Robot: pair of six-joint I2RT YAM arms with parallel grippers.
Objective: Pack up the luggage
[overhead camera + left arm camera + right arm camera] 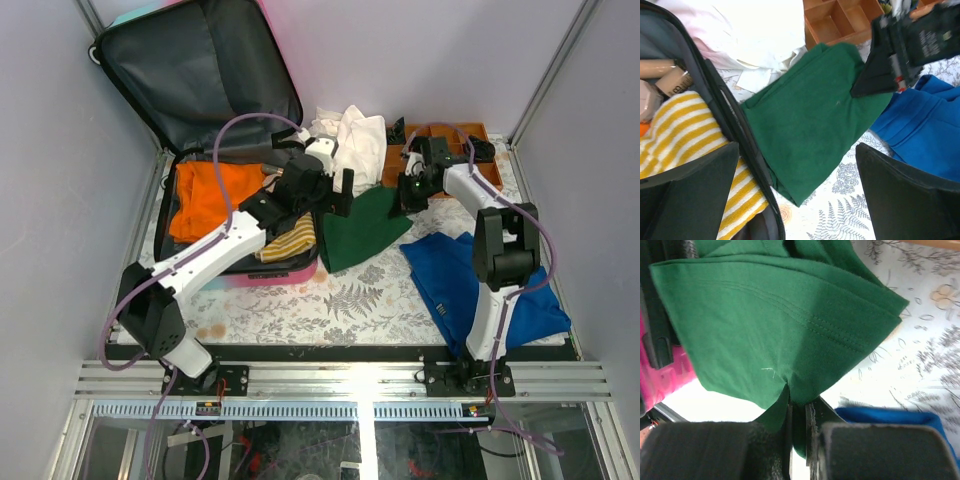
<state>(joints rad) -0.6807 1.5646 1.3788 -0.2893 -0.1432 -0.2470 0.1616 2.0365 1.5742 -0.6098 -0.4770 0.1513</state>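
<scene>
The right gripper (799,412) pinched a corner of the green shirt (360,232) (left gripper (797,170) spread, empty); next it likely needed lifting into the open luggage (190,90).

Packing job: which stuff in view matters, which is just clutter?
Job: luggage, open; green garment, pinched by right gripper; blue garment and white cloth, lying outside it; orange garment and striped garment, already inside.
Clutter: compartment tray.
</scene>
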